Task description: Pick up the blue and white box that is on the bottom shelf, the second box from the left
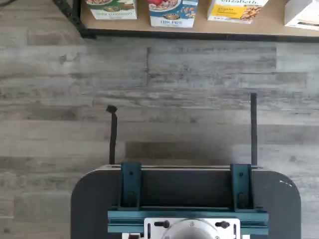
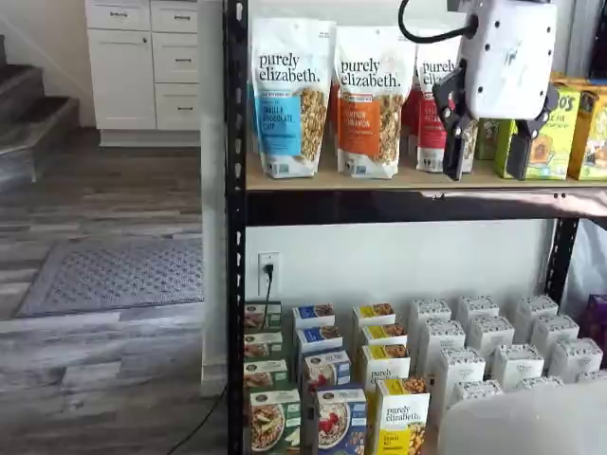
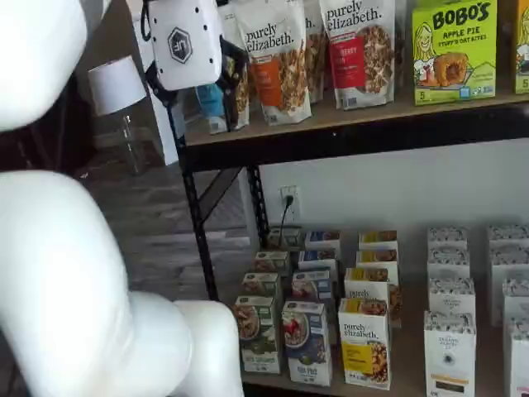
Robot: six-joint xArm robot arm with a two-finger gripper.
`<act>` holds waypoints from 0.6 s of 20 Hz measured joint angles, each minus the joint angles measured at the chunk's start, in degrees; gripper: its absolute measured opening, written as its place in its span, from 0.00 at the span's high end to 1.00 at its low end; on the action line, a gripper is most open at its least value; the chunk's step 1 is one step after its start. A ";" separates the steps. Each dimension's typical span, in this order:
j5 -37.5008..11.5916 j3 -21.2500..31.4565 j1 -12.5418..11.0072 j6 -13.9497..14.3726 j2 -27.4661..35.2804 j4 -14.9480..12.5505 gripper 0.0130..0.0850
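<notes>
Nearest us in a shelf view, the white arm (image 3: 74,281) fills the left side, its bulky links blocking the floor behind. Above it we see the gripper (image 2: 488,152), a white body with two black fingers hanging down in front of the upper board; in that shelf view a clear gap shows between the fingers (image 2: 456,142), so the jaws stand open and hold nothing. A black cable (image 2: 427,33) loops beside its top.

Low down, we find the blue box (image 2: 340,422) in the front row of the bottom shelf (image 3: 413,372), upright, with a green box (image 2: 273,422) just to its left and a yellow box (image 2: 402,417) just to its right. The three stand close side by side. In the wrist view we see the blue box (image 1: 173,12) from above at the shelf's front edge, between the same two neighbours, well apart from the dark mount (image 1: 187,199) over grey plank floor (image 1: 149,99).

Behind the front row we see more rows of the same three colours running back, and to the right a block of white boxes (image 2: 493,341). At the rear wall, a socket (image 2: 268,272) with a black plug.

On the upper board (image 2: 417,180), farther up, stand tall bags (image 2: 289,95) in a row, with green snack boxes (image 3: 453,50) to the right
</notes>
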 joint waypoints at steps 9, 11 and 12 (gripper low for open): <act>0.04 0.26 -0.82 -0.49 -0.04 0.86 0.00; -0.59 0.71 -0.56 -0.34 -0.34 0.62 0.00; -0.92 0.97 -0.60 -0.34 -0.45 0.72 0.00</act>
